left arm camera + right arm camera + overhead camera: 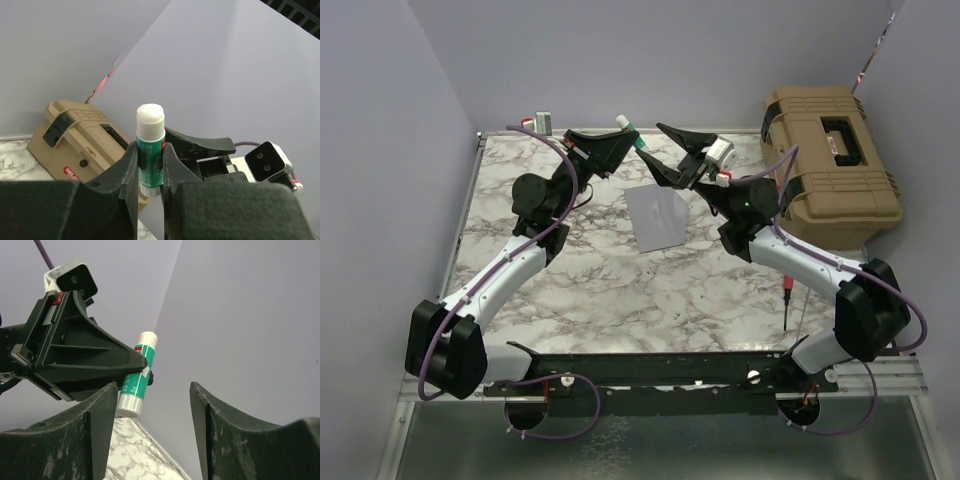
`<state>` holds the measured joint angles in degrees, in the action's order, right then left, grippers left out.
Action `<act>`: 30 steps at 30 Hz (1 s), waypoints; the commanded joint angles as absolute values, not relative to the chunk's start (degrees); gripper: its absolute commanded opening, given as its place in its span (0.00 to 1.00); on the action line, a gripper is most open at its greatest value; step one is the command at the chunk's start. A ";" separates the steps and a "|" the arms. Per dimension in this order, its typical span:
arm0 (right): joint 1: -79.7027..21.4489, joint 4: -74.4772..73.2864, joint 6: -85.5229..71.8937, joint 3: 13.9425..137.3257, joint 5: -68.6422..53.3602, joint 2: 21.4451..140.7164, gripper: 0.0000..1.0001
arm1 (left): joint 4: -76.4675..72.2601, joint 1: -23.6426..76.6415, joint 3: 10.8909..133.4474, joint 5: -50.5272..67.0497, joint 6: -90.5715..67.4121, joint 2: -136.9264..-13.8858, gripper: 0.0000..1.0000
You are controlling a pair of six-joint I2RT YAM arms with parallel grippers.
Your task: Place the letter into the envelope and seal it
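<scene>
The grey-lavender envelope [657, 216] lies flat on the marble table, a little behind its middle. The tan letter is not in view. My left gripper [624, 137] is raised at the back of the table and shut on a green-and-white glue stick [629, 131]. In the left wrist view the glue stick [150, 135] stands upright between the fingers of the left gripper [150, 152], white end up. My right gripper [651, 143] is open and empty, raised just right of the stick. In the right wrist view the right gripper [152, 387] faces the glue stick [138, 375].
A tan toolbox [832, 165] stands at the back right and also shows in the left wrist view [75, 140]. A red-handled tool [785, 298] lies near the right arm. A small grey object [542, 122] sits at the back left edge. Lavender walls enclose the table.
</scene>
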<state>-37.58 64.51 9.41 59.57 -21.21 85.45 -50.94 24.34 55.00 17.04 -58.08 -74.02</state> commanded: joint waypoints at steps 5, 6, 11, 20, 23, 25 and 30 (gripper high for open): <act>-38.39 64.98 11.72 61.96 -24.53 88.53 0.55 | -52.73 24.53 56.17 16.62 -59.23 -73.61 0.00; -38.39 65.28 12.03 61.92 -24.52 88.71 0.49 | -52.73 24.48 56.16 16.61 -59.26 -73.57 0.00; -38.36 67.74 12.43 62.11 -23.08 89.58 0.35 | -52.73 24.54 56.34 17.29 -60.10 -73.99 0.00; -38.50 71.01 11.14 62.31 -21.41 90.52 0.51 | -52.73 24.53 56.69 17.34 -60.62 -74.87 0.00; -38.44 70.97 11.45 62.48 -21.17 90.61 0.46 | -52.73 24.52 56.69 17.31 -60.75 -75.05 0.00; -38.49 70.80 11.53 62.62 -20.74 90.70 0.41 | -52.73 24.56 56.69 17.28 -60.85 -75.12 0.00; -38.53 69.89 10.99 62.99 -19.74 90.70 0.18 | -52.73 24.53 56.95 17.65 -61.23 -75.24 0.00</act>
